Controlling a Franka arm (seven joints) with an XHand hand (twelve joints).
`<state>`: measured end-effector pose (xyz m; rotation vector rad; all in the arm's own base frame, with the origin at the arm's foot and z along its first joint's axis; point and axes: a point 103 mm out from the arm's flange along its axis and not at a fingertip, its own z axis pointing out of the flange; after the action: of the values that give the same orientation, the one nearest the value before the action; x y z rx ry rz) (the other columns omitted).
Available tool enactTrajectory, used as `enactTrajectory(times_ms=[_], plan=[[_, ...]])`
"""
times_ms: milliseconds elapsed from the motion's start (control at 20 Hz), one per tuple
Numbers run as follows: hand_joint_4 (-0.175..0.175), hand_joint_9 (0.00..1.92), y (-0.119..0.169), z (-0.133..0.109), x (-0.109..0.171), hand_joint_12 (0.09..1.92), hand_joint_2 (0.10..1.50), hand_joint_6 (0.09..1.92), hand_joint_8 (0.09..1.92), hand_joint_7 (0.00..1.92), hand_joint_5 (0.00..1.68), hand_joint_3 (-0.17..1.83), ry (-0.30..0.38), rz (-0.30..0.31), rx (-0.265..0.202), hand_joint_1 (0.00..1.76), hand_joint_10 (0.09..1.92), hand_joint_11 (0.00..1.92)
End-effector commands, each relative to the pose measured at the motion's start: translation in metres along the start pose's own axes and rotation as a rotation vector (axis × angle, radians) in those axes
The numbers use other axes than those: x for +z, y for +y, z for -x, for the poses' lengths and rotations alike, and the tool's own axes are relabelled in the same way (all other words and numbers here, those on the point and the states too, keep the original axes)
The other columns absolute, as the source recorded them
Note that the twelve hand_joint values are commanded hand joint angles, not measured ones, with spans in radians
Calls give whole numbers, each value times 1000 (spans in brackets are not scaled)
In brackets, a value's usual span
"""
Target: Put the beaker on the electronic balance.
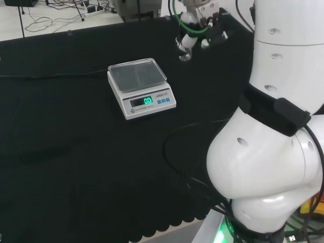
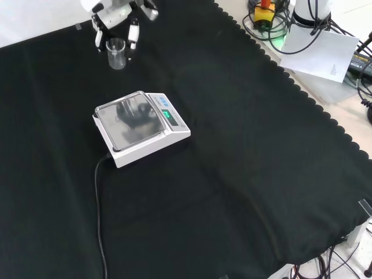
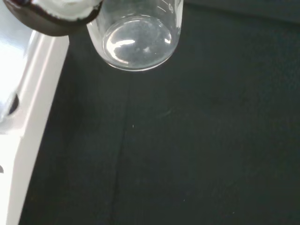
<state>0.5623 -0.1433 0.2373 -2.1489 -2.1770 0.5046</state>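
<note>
The small clear glass beaker [image 2: 116, 53] hangs upright from the hand [image 2: 116, 17], whose fingers [image 2: 133, 39] are curled down either side of it. In the head view the hand [image 1: 198, 28] holds the beaker [image 1: 185, 53] above the cloth, to the right of and beyond the balance. The white electronic balance [image 1: 142, 87] stands on the cloth with a bare grey pan [image 2: 128, 116] and a lit green display. In the wrist view the beaker's round base [image 3: 137, 44] is close under a fingertip [image 3: 56, 14], with a white edge of the balance [image 3: 28, 117] beside it.
The balance's black cable [image 2: 97, 209] runs toward the near edge of the cloth in the front view. Another dark cable [image 1: 174, 152] loops on the cloth by the arm's white links [image 1: 273, 126]. The scalloped cloth edge [image 2: 325, 110] lies at the front view's right.
</note>
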Motion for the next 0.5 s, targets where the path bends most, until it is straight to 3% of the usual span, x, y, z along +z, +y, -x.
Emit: enactTrajectory(times_ms=[50,500], plan=[[131,1512,-32,-4,-35,864,978,757,318,1454,1143,130,60,1,-46,1091,275,1247],[130,1513,-24,-40,-31,859,979,760,314,1456,1142,131,119,-18,-142,1091,271,1247]])
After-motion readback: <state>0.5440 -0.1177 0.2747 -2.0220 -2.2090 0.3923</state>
